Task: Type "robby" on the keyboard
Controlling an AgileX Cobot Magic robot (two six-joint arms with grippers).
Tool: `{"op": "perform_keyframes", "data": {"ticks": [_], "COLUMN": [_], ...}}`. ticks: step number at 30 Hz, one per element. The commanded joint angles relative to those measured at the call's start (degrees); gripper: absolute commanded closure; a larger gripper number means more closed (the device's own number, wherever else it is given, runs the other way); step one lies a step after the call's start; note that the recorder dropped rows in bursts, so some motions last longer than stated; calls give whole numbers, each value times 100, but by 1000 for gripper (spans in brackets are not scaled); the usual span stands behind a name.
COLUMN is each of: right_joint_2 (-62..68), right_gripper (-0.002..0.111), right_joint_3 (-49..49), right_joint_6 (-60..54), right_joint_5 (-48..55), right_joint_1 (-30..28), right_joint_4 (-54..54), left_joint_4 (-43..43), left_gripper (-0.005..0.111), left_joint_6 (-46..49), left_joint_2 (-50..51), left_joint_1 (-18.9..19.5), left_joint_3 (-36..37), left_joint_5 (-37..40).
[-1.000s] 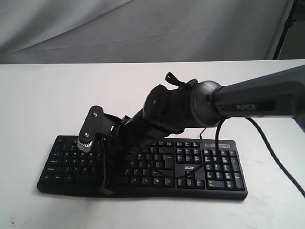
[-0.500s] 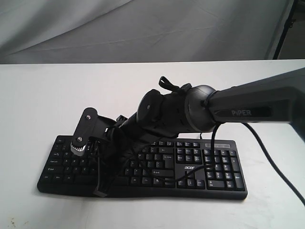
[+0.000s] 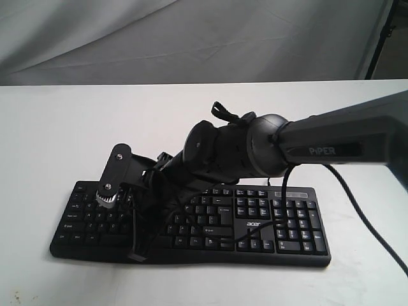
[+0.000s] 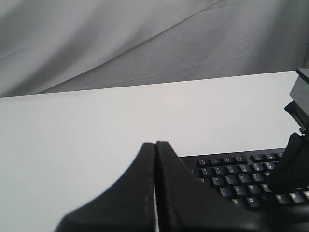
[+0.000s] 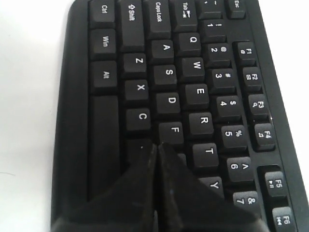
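The black keyboard [image 3: 280,223] with its white "acer" logo lies on the white table, near the front. My right arm reaches across it to its left half. My right gripper [image 3: 136,254] is shut and points down at the letter keys. In the right wrist view the keyboard [image 5: 193,92] fills the frame and the right gripper [image 5: 157,146] has its joined tips over the keys just past F [image 5: 175,129], beside C. Whether they touch a key is unclear. My left gripper [image 4: 155,145] is shut and empty, hovering beside the keyboard [image 4: 241,179].
The white table [image 3: 57,127] runs wide around the keyboard, backed by a grey cloth [image 3: 191,38]. A thin black cable [image 3: 255,234] loops over the keys near the logo. Another cable [image 3: 370,223] hangs from the right arm to the table.
My right arm and gripper have shifted slightly left along the keyboard, then almost stopped over the last half second. The keyboard has stayed put.
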Motion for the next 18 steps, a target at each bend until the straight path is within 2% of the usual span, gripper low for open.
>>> {"op": "perform_keyframes", "data": {"ticks": [1,18], "right_joint_2": [54,118], "right_gripper": [108,108], "right_joint_3": [-34,-34], "right_joint_6": [4,16], "right_joint_5": [-31,-31], "right_joint_1": [5,5], "right_joint_4": [-1,1], "left_joint_4": [27,27], "left_gripper": [107,107], "left_joint_6": [-16,-16], "left_joint_2": [-20,-20], "left_joint_1": [-36,-36], "left_joint_3": [25,25], "left_joint_5": [-31,-31]}}
